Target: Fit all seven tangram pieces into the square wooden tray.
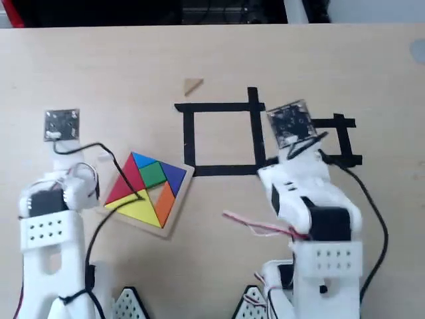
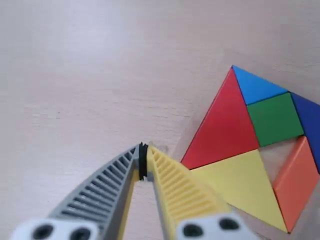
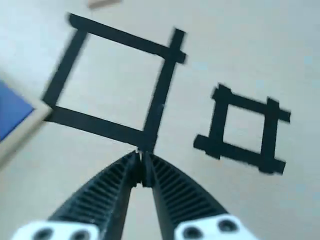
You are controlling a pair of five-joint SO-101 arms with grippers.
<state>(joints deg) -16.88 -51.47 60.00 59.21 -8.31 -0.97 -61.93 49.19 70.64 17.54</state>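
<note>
The square wooden tray [image 1: 169,229] lies turned like a diamond at the front left of the table. It holds red [image 2: 225,125], light blue [image 2: 255,85], green [image 2: 275,117], dark blue [image 2: 310,117], orange [image 2: 297,185] and yellow [image 2: 240,185] pieces. A small triangular gap [image 2: 272,160] shows bare wood in the middle. A wood-coloured triangle [image 1: 193,85] lies apart on the table, far behind the tray. My left gripper [image 2: 143,160] is shut and empty, just beside the tray's corner by the red piece. My right gripper [image 3: 141,167] is shut and empty over a corner of the large tape square [image 3: 100,127].
Two black tape squares are stuck on the table: a large one [image 1: 219,106] behind the tray and a small one [image 1: 345,159] to its right. The right arm [image 1: 305,199] stands in front of them. A cable trails across the tray's left part.
</note>
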